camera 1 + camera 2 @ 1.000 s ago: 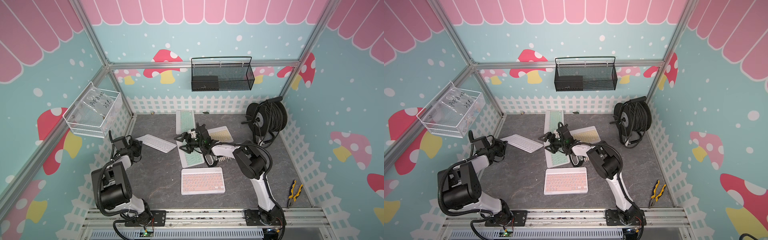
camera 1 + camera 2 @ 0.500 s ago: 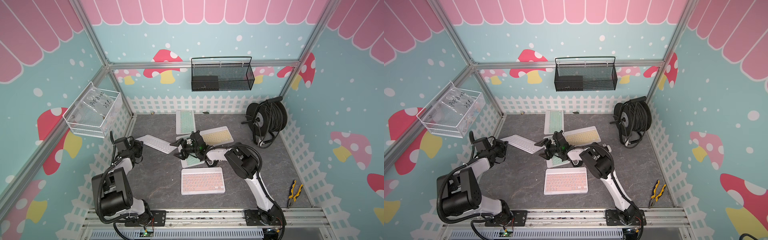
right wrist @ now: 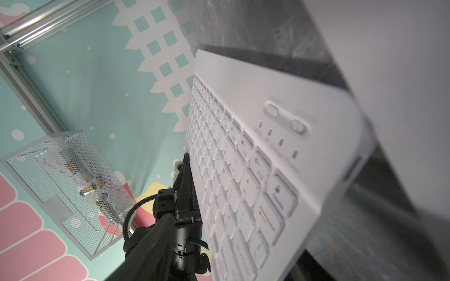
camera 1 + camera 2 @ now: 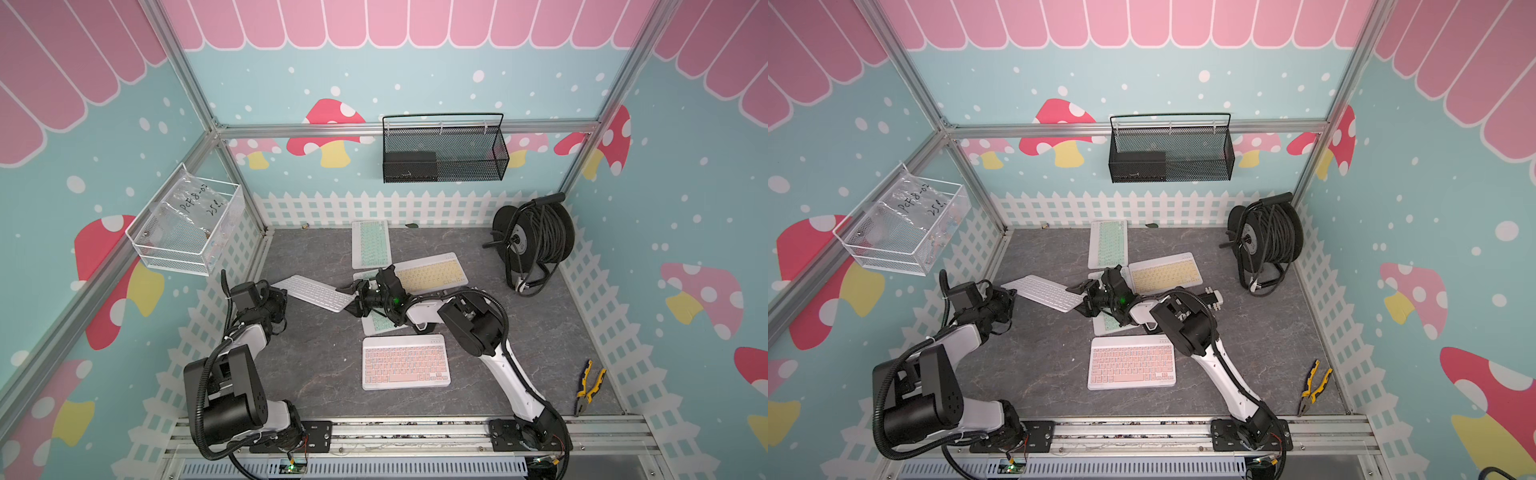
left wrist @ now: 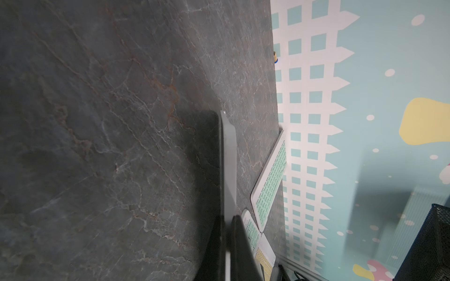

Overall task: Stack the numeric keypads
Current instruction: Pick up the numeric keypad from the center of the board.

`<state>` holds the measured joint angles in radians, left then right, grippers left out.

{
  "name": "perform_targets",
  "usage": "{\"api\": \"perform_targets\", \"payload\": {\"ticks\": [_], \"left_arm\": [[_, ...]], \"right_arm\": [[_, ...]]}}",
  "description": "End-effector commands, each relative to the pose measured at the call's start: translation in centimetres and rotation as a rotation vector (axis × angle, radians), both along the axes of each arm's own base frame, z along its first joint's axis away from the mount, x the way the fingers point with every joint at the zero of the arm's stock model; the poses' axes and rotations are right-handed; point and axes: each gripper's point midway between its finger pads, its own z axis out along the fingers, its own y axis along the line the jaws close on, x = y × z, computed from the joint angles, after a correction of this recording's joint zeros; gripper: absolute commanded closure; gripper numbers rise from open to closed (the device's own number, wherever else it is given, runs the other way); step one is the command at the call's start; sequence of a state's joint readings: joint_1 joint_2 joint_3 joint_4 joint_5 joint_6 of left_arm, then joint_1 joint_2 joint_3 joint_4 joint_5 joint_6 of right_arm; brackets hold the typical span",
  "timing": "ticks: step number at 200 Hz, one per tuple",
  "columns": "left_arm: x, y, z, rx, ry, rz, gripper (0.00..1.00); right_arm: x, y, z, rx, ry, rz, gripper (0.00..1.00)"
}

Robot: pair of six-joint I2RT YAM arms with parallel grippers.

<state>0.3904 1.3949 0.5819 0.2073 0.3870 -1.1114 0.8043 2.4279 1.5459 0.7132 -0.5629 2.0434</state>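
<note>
**White keypad hanging between the two hands, four more on the desk**

So the white keypad (image 4: 313, 293) is the one in play. The left hand (image 4: 283, 294) has its outer end pinched tight. In the left wrist view the two dark fingers (image 5: 239, 245) sit pressed on the thin white edge, seen side-on. The keypad looks lifted off the desk (image 4: 316, 365), with a big shadow under it in that same view.

The right hand (image 4: 350, 298) is at the opposite end, toward the middle of the desk. In both top views its fingers stand apart, one on either side of that end of the keypad. Whether they really press on it, I can't tell. The right wrist view shows the white keys clearly up close, running away to the left hand at the far end.

The rest lie flat:
- The pink keypad (image 4: 405, 361) is nearest the front, on its own, just in front of the right arm (image 4: 473, 328).
- A mint keypad (image 4: 380, 323) is right beneath that arm, mostly hidden.
- Its far end meets the yellow keypad (image 4: 430, 274), which lies slantwise behind the arm. I can't tell which overlaps which.
- A second mint keypad (image 4: 370, 244) lies lengthwise toward the back fence (image 4: 374, 208), just behind those two.

Off to the side, there's a cable reel (image 4: 534, 245) in the back right corner. Pliers (image 4: 590, 384) lie at the front right, well apart from the keypads.
</note>
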Motion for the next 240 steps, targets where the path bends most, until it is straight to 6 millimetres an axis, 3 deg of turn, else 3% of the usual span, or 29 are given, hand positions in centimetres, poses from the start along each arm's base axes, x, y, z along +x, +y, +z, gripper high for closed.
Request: {"api": "perform_targets", "payload": {"ticks": [1,62,137,150,167,182,240], "left_arm": [[-0.1,-0.6,0.5,-0.002,-0.025,-0.015,1.0],[-1.0,-1.1,-0.3,0.007,-0.002,-0.026,1.0],[-1.2,-1.3,-0.1,0.012,0.001,-0.041,1.0],[-1.3,-1.4,0.0,0.011,0.004,-0.043,0.9],[-1.5,-1.5,0.2,0.014,0.015,-0.049,0.59],[-1.7,-1.4,0.3,0.021,0.041,-0.054,0.43],[-3.2,0.0,1.7,0.189,0.239,-0.113,0.24]], "right_arm": [[0.1,0.6,0.0,0.062,0.14,-0.043,0.44],[-0.2,1.6,0.0,0.115,0.189,-0.061,0.61],[-0.3,1.4,-0.5,0.103,0.201,-0.08,0.85],[-0.4,1.6,-0.5,0.103,0.198,-0.078,0.87],[-0.3,1.8,-0.2,0.107,0.191,-0.072,0.89],[-0.2,2.1,0.0,0.107,0.182,-0.061,0.9],[-0.1,2.6,0.6,0.095,0.143,-0.042,0.93]]}}
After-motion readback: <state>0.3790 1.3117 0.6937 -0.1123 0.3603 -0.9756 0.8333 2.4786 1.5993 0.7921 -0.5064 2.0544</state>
